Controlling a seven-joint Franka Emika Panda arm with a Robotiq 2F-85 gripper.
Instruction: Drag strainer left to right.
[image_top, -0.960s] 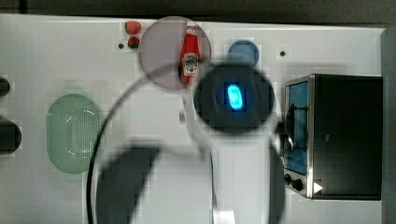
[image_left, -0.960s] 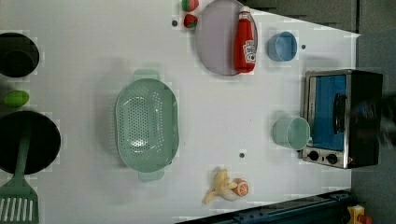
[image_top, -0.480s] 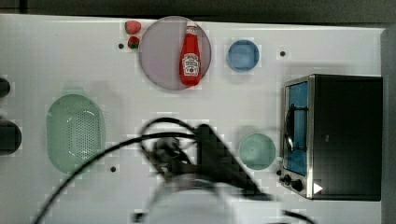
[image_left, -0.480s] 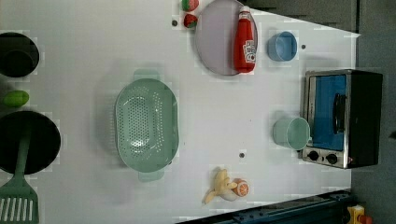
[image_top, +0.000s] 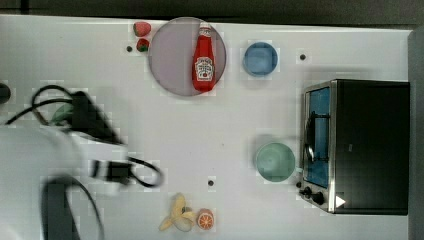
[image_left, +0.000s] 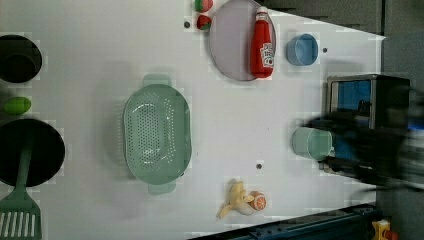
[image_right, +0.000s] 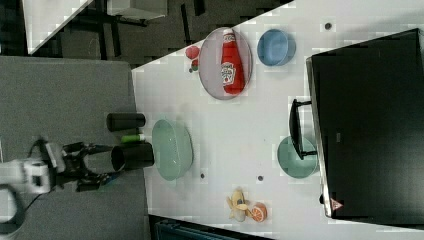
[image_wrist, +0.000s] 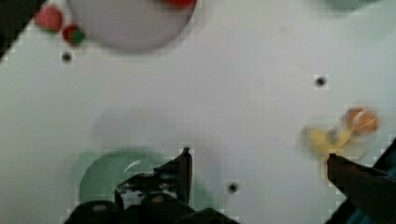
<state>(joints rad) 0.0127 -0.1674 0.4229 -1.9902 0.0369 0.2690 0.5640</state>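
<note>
Gripper (image_wrist: 257, 161) seen from the wrist: two dark fingers (image_wrist: 184, 170) well apart, spread wide, nothing between them but bare white table (image_wrist: 261, 112). One finger sits over the rim of the strainer (image_wrist: 107, 175), the other near the banana (image_wrist: 327, 140) and orange half (image_wrist: 362, 120); contact with the strainer cannot be told.

In the right view the gripper (image_right: 92, 165) hangs at the right view's left, off the table's edge in the picture, fingers open there too, beside a black cup (image_right: 132, 156).

Strainer: pale green, oval, full of small holes, handles at both ends. In the left view it (image_left: 156, 132) lies flat on the table (image_left: 100, 50), left of the middle. In the right view it (image_right: 172, 149) sits near the table's left edge, just beside the black cup. In the top view the white arm (image_top: 45, 155) and its cables cover most of it (a green sliver (image_top: 61, 113) shows at the top view's left).

Further out, left view: grey plate (image_left: 235, 40) with a ketchup bottle (image_left: 262, 42) lying on it, two strawberries (image_left: 202, 12) just beside the plate, a blue bowl (image_left: 301, 49), a green bowl (image_left: 311, 142) next to the toaster oven (image_left: 360, 100), banana (image_left: 235, 200) and orange half (image_left: 257, 200) touching near the bottom edge. At the left view's left: a green spatula (image_left: 17, 205) standing in a black cup (image_left: 42, 150).
</note>
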